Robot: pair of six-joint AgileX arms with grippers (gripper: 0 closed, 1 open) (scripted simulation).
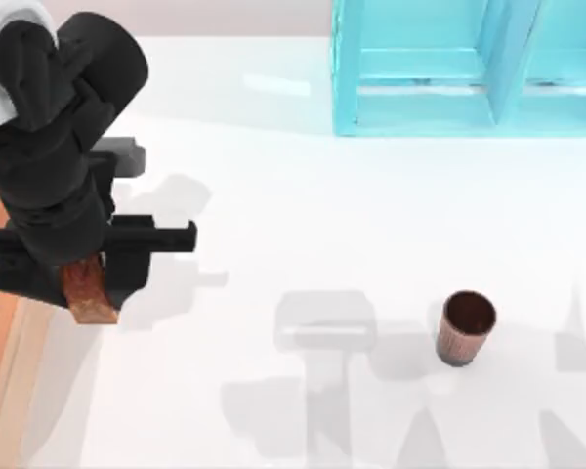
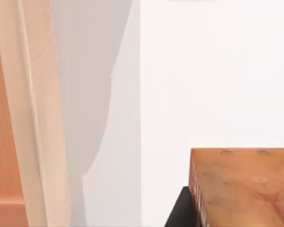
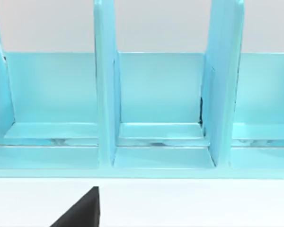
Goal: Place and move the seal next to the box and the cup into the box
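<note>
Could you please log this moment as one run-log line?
left gripper: holds seal beside box | cup: upright on table, outside box

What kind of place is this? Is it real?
Probably not real: it looks like a computer-made test table. A turquoise shelf, a wooden box and a cup sit on it, while the left hand holds a seal.

Seal: reddish-brown mottled stamp block [image 1: 86, 293] (orange-gold sides)
Cup: dark reddish-brown ribbed cylinder [image 1: 464, 329]
Box: pale-walled wooden tray [image 2: 35, 118], orange-brown floor
Shelf: turquoise shelf-like structure [image 1: 469, 68]
Worktop: white [image 1: 322, 215]
</note>
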